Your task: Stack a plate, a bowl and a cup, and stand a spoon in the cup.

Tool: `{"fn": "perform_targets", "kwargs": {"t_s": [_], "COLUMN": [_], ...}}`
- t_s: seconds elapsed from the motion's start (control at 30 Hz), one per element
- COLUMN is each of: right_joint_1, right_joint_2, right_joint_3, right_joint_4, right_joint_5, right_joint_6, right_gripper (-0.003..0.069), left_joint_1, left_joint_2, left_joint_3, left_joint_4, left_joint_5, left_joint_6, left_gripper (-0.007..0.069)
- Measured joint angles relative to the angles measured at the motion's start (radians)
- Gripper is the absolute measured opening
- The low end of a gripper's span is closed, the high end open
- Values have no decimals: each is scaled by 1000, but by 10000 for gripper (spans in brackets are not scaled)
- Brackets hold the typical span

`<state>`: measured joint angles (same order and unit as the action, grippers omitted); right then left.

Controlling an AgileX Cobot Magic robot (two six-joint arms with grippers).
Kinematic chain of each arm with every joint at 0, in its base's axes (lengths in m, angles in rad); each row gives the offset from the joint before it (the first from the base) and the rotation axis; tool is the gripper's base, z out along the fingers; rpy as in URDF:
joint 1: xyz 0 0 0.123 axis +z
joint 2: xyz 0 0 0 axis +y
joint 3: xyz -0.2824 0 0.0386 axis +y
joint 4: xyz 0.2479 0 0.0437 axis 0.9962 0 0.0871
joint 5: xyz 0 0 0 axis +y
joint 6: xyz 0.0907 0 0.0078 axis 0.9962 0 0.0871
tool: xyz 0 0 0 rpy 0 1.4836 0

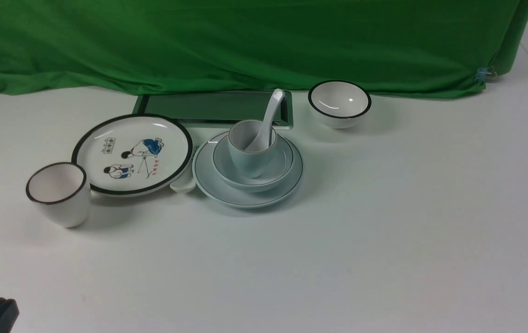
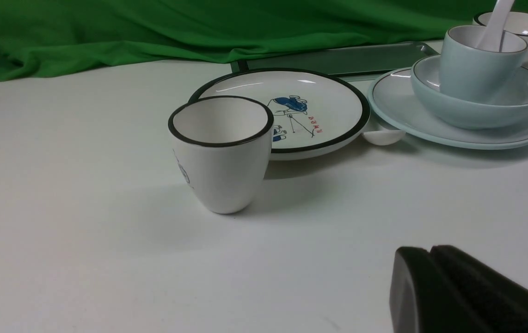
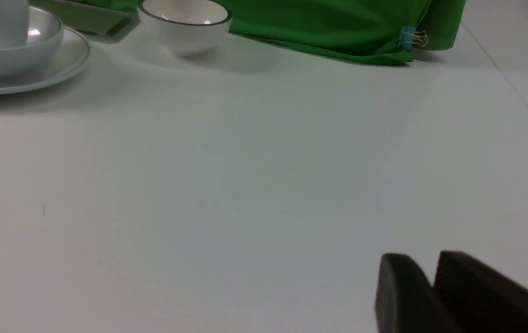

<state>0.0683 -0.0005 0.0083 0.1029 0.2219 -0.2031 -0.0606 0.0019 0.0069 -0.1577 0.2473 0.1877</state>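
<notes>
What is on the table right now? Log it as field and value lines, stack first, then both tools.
stack base: plate on the table
middle: bowl on the plate
top: cup upright in the bowl
spoon: scoop in the cup, handle leaning up over its rim
left tool: shut, empty, away from the stack
right tool: partly open, empty, over bare table
task state: stack looks complete

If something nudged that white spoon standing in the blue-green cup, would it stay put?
Probably not firmly. The spoon only leans on the cup's rim, handle sticking well above it, so a nudge would likely swing it around. It looks like glazed ceramic: probably slippery and chip-prone. The cup sits loose in the bowl, so it might shift too.
</notes>
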Motion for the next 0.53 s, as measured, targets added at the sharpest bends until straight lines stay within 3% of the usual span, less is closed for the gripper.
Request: {"fn": "perform_targets", "kwargs": {"t_s": [0.53], "right_joint_1": [0], "right_joint_2": [0], "right_joint_3": [0], "right_joint_4": [0], "right_joint_5": [0], "right_joint_6": [-1], "right_gripper": [192], "left_joint_1": [0], "left_joint_2": [0], "left_joint_3": [0], "left_joint_4": [0], "left_joint_5": [0], "left_joint_6": [2], "left_gripper": [-29]}}
